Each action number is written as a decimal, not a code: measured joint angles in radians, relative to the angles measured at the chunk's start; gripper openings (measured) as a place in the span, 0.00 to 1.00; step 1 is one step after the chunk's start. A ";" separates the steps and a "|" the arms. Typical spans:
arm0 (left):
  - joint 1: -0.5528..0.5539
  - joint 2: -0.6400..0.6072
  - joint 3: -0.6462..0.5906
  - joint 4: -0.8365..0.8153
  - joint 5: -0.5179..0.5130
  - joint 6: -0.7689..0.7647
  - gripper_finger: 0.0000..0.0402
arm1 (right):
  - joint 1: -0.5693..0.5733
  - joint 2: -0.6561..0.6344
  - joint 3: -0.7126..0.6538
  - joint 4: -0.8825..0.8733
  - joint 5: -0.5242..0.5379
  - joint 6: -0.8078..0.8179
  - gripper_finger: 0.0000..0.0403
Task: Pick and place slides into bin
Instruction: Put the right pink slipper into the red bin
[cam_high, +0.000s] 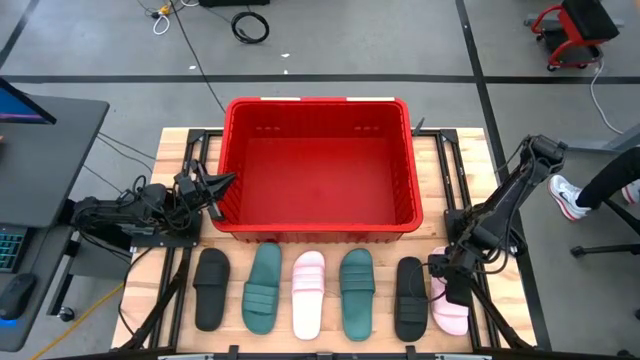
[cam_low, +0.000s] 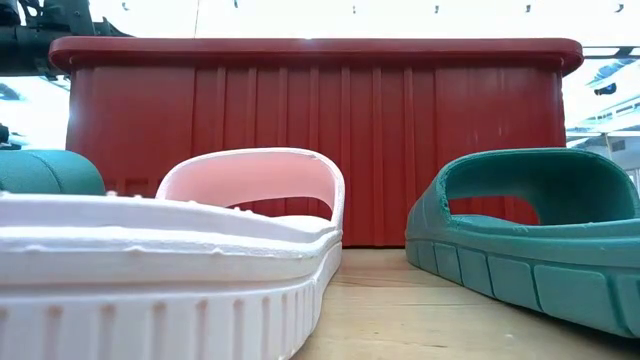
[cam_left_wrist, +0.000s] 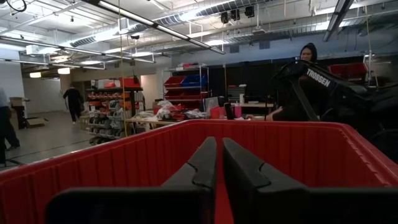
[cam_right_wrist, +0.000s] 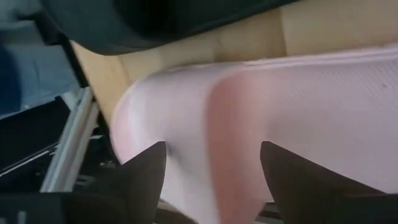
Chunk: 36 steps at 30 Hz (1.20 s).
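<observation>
My right claw (cam_high: 447, 277) is spread open over the pink slide (cam_high: 453, 312) at five o'clock on the surface (cam_high: 175, 150), positioned to grip. My left claw (cam_high: 212, 188) is closed, parked at nine o'clock beside the empty bin (cam_high: 318, 108).

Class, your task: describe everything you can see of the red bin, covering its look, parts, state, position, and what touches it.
The bin is a large rectangular crate of bright red plastic with a thick rim and vertically ribbed walls. It stands upright on the wooden table, open-topped and empty inside. Six slides lie in a row before its front wall, none in it. The left gripper, shut, rests beside its left wall; whether it touches is unclear.
</observation>
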 joint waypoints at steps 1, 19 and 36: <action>0.000 0.000 0.000 0.000 0.000 0.000 0.06 | 0.000 0.000 -0.008 0.007 -0.006 -0.001 0.65; 0.000 0.000 0.000 0.000 0.000 0.000 0.08 | 0.000 -0.001 -0.059 0.211 -0.133 -0.154 0.21; 0.000 0.000 0.000 0.000 0.000 0.000 0.09 | 0.000 0.000 0.186 0.216 -0.364 -0.100 0.03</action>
